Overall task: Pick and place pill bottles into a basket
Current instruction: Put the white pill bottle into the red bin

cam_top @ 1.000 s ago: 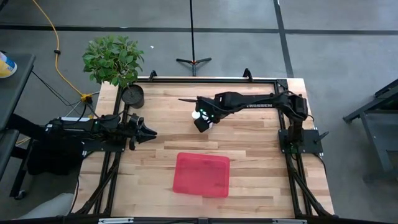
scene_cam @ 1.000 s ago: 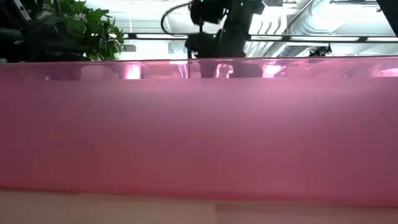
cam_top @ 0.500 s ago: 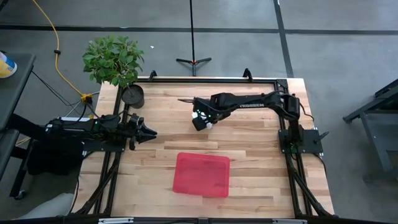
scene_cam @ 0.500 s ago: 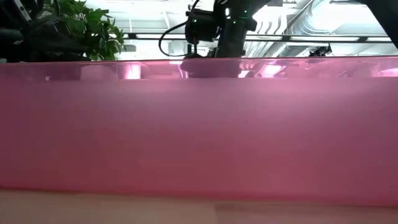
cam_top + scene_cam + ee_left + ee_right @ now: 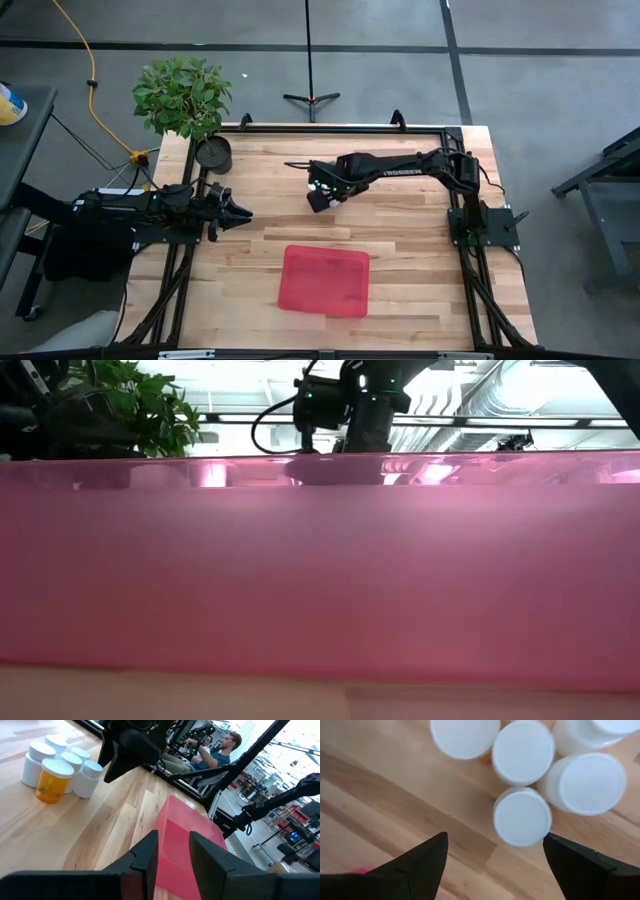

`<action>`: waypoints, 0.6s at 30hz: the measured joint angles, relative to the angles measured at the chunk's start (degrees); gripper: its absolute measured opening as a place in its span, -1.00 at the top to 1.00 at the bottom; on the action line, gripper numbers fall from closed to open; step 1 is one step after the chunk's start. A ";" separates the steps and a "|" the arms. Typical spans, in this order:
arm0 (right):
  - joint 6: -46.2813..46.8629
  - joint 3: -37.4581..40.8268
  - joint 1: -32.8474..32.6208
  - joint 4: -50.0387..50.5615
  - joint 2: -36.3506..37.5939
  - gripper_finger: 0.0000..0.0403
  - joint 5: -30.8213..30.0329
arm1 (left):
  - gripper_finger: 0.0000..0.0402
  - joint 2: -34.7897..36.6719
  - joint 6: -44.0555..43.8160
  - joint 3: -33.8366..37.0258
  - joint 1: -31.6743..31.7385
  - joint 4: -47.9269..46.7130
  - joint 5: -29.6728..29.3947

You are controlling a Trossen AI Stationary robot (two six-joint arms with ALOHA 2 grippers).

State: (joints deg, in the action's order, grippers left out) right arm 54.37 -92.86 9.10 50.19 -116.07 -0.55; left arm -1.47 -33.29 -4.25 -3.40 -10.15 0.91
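Several pill bottles (image 5: 56, 766) with white caps stand close together on the wooden table, one with an orange body (image 5: 49, 787). My right gripper (image 5: 318, 197) hangs open just above them, pointing steeply down. In its wrist view the nearest cap (image 5: 522, 816) lies between and beyond the two fingers, which touch nothing. The basket, a flat red tray (image 5: 323, 281), rests on the table nearer the front edge. At the table's left edge my left gripper (image 5: 236, 212) waits part open, pointing level toward the middle.
A dark round pot (image 5: 213, 152) stands at the table's far left corner, with a leafy plant (image 5: 182, 95) behind it. The tray's near wall (image 5: 320, 570) fills most of the low view. Bare wood lies between the bottles and the tray. A person (image 5: 227, 742) sits beyond the table.
My right gripper has sunk toward the pill bottles, shifting a little toward the table's left edge and rolling slightly; its fingers have stayed open. In the low view its fingertips have dropped behind the tray wall.
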 joint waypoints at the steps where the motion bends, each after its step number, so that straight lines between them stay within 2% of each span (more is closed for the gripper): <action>1: 0.57 0.00 0.12 0.04 0.00 -0.57 -0.48 | 0.28 0.00 0.01 0.00 0.00 -0.02 0.00; 18: 1.18 0.00 1.55 -1.39 -2.58 -0.57 -0.42 | 0.28 0.01 0.00 0.00 0.00 -0.02 -0.03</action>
State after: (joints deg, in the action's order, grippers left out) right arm 55.55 -92.86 10.66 48.80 -118.66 -0.97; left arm -1.46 -33.29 -4.25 -3.40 -10.17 0.88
